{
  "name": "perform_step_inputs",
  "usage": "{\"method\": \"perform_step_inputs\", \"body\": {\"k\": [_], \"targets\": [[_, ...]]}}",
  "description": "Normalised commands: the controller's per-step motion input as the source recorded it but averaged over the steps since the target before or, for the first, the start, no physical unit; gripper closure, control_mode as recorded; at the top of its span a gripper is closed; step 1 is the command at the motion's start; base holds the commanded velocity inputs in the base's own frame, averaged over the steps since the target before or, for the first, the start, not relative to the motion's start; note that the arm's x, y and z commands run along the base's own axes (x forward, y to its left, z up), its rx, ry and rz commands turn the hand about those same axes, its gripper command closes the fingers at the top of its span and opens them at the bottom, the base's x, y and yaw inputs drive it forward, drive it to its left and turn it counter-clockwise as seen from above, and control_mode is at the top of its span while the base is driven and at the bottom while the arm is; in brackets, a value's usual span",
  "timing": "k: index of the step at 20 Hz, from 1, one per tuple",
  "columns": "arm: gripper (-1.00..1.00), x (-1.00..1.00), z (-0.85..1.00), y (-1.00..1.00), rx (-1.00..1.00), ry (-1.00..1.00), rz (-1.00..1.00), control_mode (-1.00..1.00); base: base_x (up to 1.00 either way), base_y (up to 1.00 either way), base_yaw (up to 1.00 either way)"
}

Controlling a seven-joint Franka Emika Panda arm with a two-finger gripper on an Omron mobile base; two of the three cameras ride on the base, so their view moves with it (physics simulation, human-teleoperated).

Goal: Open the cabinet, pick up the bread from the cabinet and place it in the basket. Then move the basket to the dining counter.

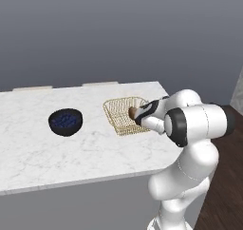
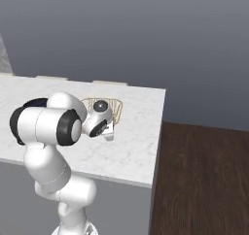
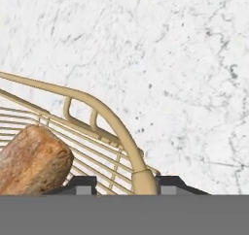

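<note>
- The gripper (image 3: 125, 184) sits low over the near right edge of the basket (image 1: 124, 115). In the hand view its two dark finger tips (image 3: 81, 185) stand one on each side of the gold rim wire, with a little room on both sides — whether they press the wire or have let it go cannot be told.
- The basket rests on the white marble top of the dining counter (image 1: 57, 153), near its right end, in front of the plain grey wall.
- The bread (image 3: 30, 160) lies inside the basket on the mesh floor, close to the rim corner that runs between the finger tips.
- A dark bowl of blue berries (image 1: 65, 121) stands on the same counter, to the left of the basket and apart from it.
</note>
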Motion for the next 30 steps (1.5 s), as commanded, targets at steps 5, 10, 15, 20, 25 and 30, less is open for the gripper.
{"method": "perform_step_inputs", "body": {"k": [5, 10, 15, 20, 25, 30], "targets": [[-1.0, 0.0, 0.0, 0.0, 0.0, 0.02, 0.0, -1.0, 0.0, 0.0, 0.0], [-1.0, -0.09, 0.53, 0.0, 0.0, 0.0, 0.01, -1.0, 0.0, 0.0, 0.0], [-1.0, -0.45, 1.0, 0.0, 0.02, 0.01, 0.05, -1.0, 0.0, 0.0, 0.0], [-1.0, -0.39, 1.0, 0.0, 0.05, 0.04, 0.06, -1.0, 0.0, 0.0, 0.0], [-1.0, -0.11, 1.0, 0.0, 0.02, 0.29, 0.11, -1.0, 0.0, 0.0, 0.0], [-1.0, -0.5, 0.56, 0.07, -0.02, 0.27, 0.06, -1.0, 0.0, 0.0, 0.0]]}}
